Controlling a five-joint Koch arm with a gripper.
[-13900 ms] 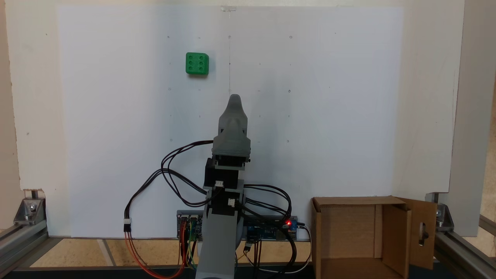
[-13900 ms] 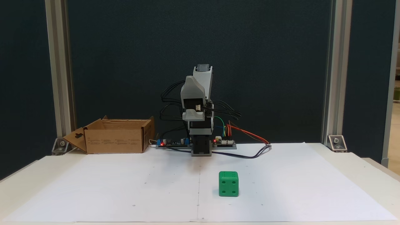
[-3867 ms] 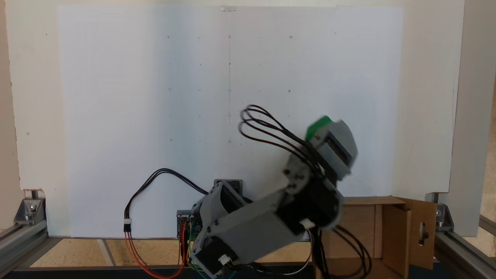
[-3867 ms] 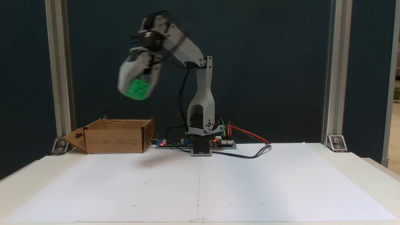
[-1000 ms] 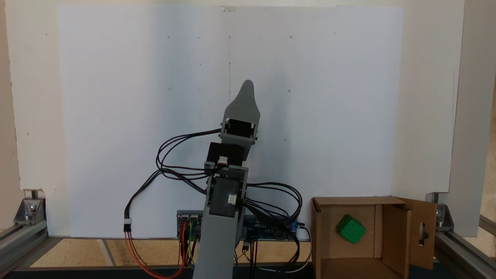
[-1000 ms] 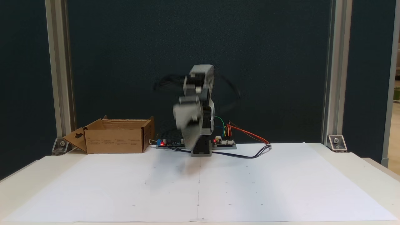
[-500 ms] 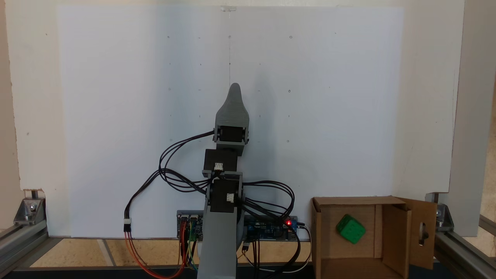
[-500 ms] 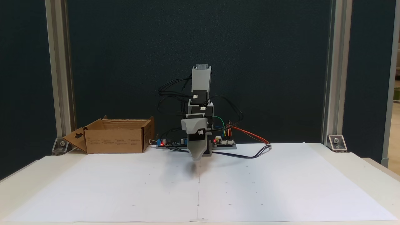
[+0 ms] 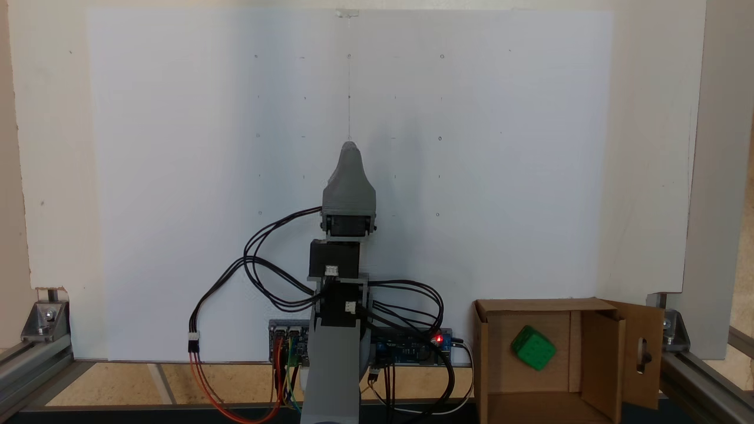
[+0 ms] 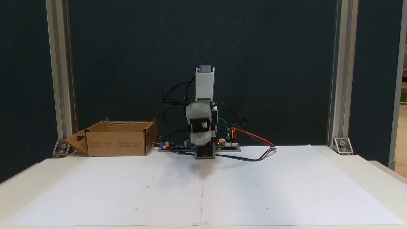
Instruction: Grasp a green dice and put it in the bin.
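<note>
Green dice lying tilted on floor of bin, nr its back wall — task looks done. Gripper over paper sheet centre, empty; jaws stacked, gap can't tell. Blurred in side view. Step: fold arm home slowly, cables clear.

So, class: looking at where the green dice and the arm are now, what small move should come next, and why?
Probably just fold the arm down to rest. The green dice already lies inside the bin, and the gripper hangs over the white paper with nothing seen in it, well away from the bin.
</note>
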